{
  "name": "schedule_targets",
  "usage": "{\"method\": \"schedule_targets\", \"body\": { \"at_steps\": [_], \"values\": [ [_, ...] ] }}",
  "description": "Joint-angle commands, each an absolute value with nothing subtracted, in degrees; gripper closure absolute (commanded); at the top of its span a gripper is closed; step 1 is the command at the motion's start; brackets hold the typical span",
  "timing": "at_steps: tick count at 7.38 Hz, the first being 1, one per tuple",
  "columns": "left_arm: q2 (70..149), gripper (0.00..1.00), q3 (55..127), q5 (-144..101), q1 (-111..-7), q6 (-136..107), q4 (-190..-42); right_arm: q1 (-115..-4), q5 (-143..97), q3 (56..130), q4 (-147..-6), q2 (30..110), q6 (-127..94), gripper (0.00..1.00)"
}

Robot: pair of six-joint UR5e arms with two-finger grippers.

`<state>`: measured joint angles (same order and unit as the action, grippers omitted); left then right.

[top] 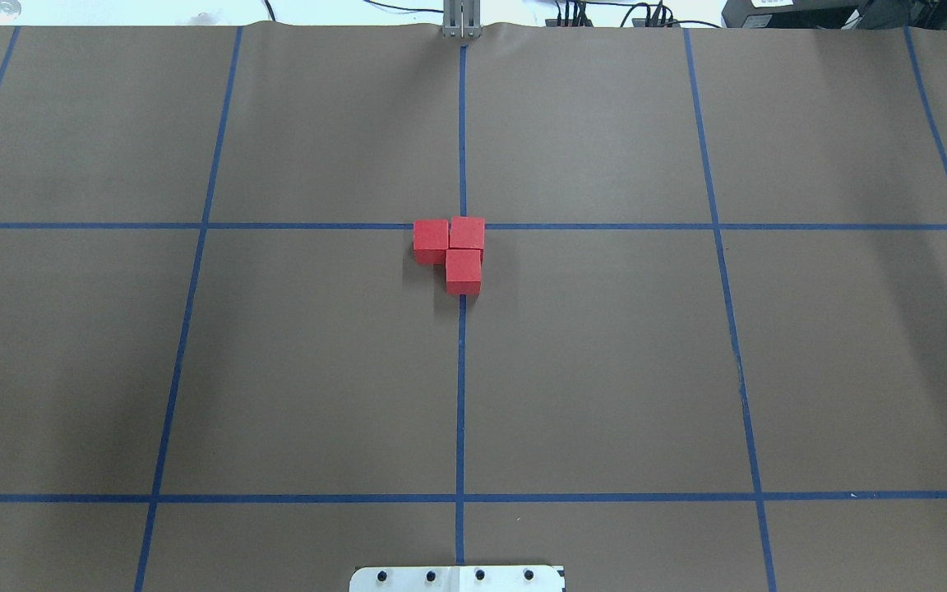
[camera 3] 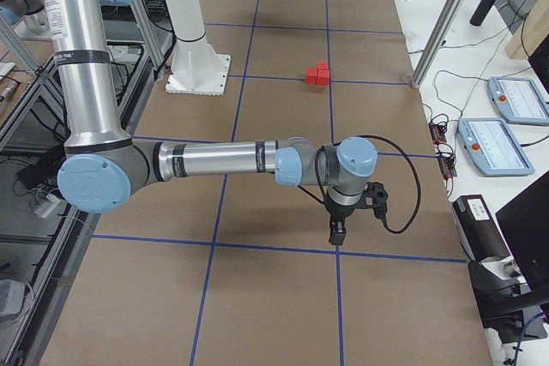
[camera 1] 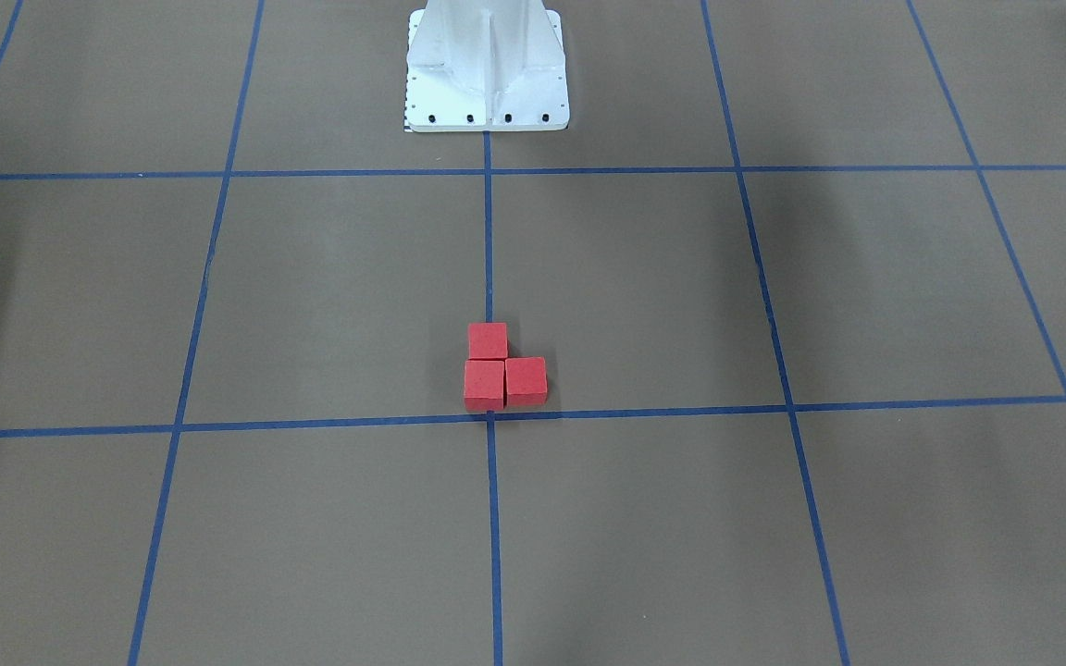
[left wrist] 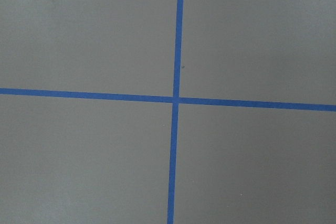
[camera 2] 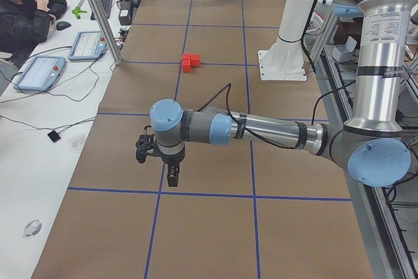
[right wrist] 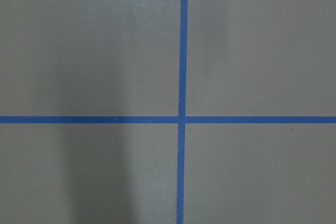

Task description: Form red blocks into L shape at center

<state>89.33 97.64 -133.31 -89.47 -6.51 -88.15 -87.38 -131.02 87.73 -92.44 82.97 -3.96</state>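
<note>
Arms come first, being closest from either end of the table. Seen from the robot's left end, the left arm (camera 2: pixel 274 132) rises as an upright silver column, folds at a blue elbow and lays its forearm out level across the brown gridded surface (camera 2: pixel 209 233), away from the robot's side. Its wrist turns down, so the left gripper (camera 2: pixel 172 183) hangs point-down well above the paper, close to a crossing of the blue tape lines (left wrist: pixel 179 24). Whether its fingers are spread or pressed together I cannot tell from this angle.

From the opposite end the right arm (camera 3: pixel 223 160) mirrors it: upright column, bent elbow, level forearm. The right gripper (camera 3: pixel 336 236) points straight down near another tape crossing, and its fingers are just as unreadable.

Farther along, well apart from both grippers, the three red blocks (top: pixel 453 251) lie touching in an L at the center (camera 1: pixel 490 418). The corner block sits right at the crossing, on its robot side. One block lies beside it toward the robot's left, and one on the line toward the robot. Behind them, on the robot's side, stands the white pedestal (camera 1: pixel 487 74).
</note>
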Motion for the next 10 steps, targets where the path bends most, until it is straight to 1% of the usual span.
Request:
{"method": "schedule_targets", "body": {
  "at_steps": [1,3,6,10],
  "values": [
    [83.35,0.0,97.3,-133.24,-89.47,-6.15,-97.16,-88.24,-131.13,87.54,-91.85,82.8,-4.13,0.01],
    [83.05,0.0,97.21,-133.5,-89.56,-6.07,-97.65,-90.25,-131.83,87.71,-91.85,83.05,-3.43,0.01],
    [82.97,0.0,96.77,-133.42,-89.82,-6.06,-97.38,-94.65,-135.35,87.63,-91.76,85.87,-2.99,0.01],
    [82.62,0.0,96.86,-133.33,-89.91,-6.24,-97.29,-94.75,-135.26,87.8,-91.76,85.96,-3.16,0.01]
  ]
}}
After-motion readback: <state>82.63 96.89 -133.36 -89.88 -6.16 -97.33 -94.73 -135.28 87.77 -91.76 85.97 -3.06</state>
